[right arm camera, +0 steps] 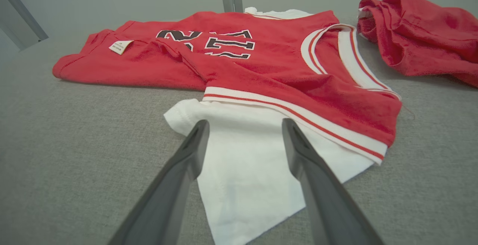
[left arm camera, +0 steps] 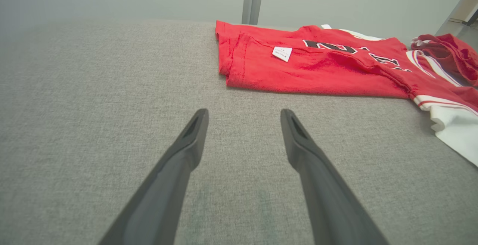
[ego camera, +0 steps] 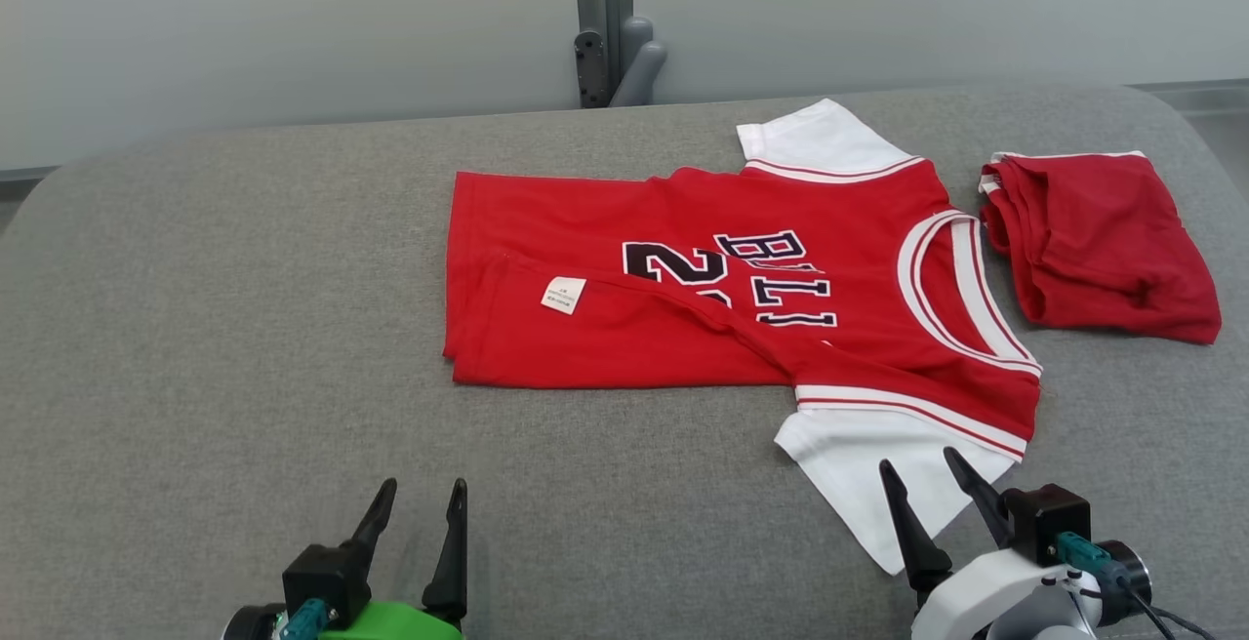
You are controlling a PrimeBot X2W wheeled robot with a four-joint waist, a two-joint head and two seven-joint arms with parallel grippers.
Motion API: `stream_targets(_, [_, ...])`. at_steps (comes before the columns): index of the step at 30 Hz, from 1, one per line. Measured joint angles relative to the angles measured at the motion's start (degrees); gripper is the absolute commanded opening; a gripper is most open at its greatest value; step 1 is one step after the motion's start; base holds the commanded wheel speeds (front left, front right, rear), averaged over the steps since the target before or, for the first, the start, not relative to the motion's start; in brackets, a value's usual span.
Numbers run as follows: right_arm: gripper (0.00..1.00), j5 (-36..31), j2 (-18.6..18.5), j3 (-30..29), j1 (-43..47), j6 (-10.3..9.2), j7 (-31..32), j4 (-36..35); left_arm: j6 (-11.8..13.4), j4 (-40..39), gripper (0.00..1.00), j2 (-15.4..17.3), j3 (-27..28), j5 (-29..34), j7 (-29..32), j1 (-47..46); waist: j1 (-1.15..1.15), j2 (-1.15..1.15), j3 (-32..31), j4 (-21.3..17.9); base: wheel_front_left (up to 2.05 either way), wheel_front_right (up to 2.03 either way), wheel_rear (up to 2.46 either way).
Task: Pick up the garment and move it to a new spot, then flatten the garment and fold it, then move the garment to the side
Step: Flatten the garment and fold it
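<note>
- Surface: grey, fabric-covered, with rounded far corners. A grey upright post stands behind its far edge.
- Garment: a red jersey with white sleeves and dark lettering, lying spread out on the middle of the surface. The collar points right and the hem points left.
- Garment, fold: the near long edge is turned over toward the middle. This exposes a small white label near the hem and partly covers the lettering.
- Garment, sleeves: one white sleeve sticks out on the far side. The other white sleeve lies flat on the near side, toward the right.
- Second red cloth item: bunched and roughly folded, just right of the collar, close to it but apart from it.
- Left pincer: fingers spread wide and holding nothing. It sits over bare surface at the near left, well apart from the garment's hem.
- Right pincer: fingers spread wide and holding nothing. It sits at the near right, with its tips over the near white sleeve. Whether it touches the cloth cannot be told.
</note>
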Motion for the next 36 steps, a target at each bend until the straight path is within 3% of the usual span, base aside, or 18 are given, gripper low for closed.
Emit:
stream_targets(17, [1.00,-0.63,0.56,-0.81,-5.13,0.00,0.00,-5.83,-1.16,4.33,1.00,0.40,2.97,5.10,0.00,-17.11,0.00,0.00,5.77,-8.54,0.00,0.00,0.00])
stream_targets(24, [1.00,-0.12,1.11,-1.25,-6.37,0.00,0.00,-6.34,-1.57,12.82,1.00,2.74,5.24,6.22,0.00,-25.33,0.00,0.00,9.99,-13.21,0.00,0.00,0.00])
stream_targets(36, [1.00,0.27,2.34,-2.42,-7.39,0.00,0.00,-7.12,0.53,25.02,1.00,6.48,10.63,5.79,0.00,-33.40,0.00,0.00,16.05,-18.28,0.00,0.00,0.00])
